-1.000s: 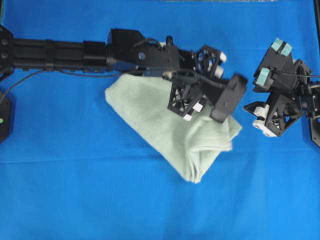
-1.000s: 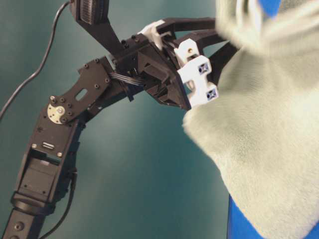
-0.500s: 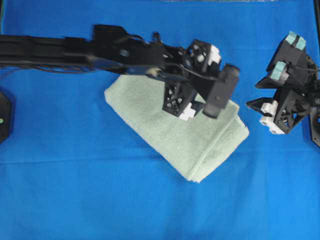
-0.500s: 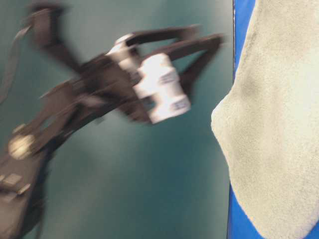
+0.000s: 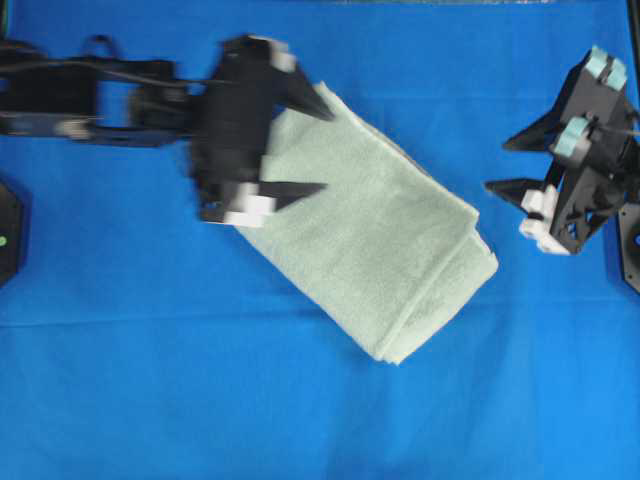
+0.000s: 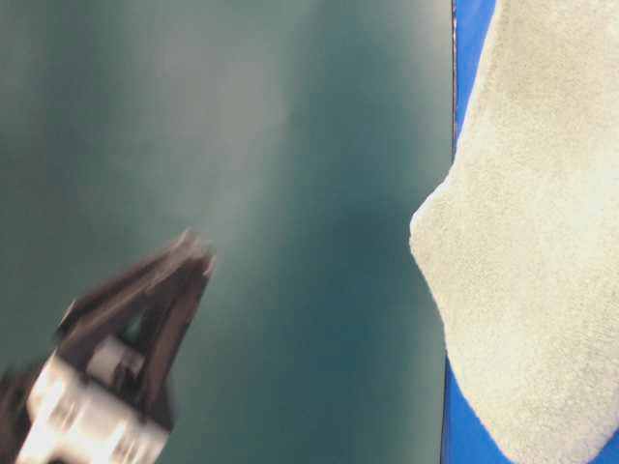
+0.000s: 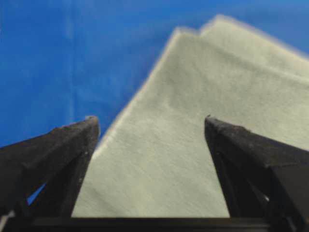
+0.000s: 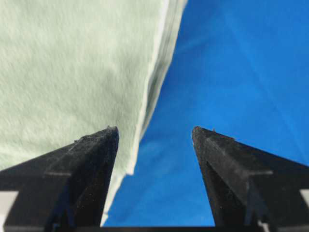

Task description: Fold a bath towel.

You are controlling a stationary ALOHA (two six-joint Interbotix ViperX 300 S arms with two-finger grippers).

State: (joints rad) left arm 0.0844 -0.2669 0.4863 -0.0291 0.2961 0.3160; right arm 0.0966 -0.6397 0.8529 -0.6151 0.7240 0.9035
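Observation:
The bath towel point(image 5: 370, 225) lies folded into a thick pale green rectangle, set slantwise on the blue cover; its fuzzy surface also fills the right of the table-level view point(image 6: 532, 242). My left gripper point(image 5: 320, 148) is open and blurred above the towel's upper left end, its fingers pointing right with nothing between them. From the left wrist camera, the towel point(image 7: 193, 121) spreads below the open jaws point(image 7: 150, 123). My right gripper point(image 5: 502, 168) stands open, off the towel's right end, holding nothing. The right wrist camera looks down on the towel's layered edge point(image 8: 72, 63) under the left fingertip, between the parted jaws point(image 8: 155, 130).
A bright blue table cover point(image 5: 150, 380) lies under everything. A dark arm base point(image 5: 8, 235) stands at the left edge and another base point(image 5: 628, 255) at the right edge. A dark teal wall point(image 6: 290, 116) fills the table-level view behind a blurred gripper point(image 6: 126, 358).
My left gripper has let go of the towel, opened and drawn back quickly to the left. The towel has dropped flat into a folded rectangle. The right gripper rose slightly.

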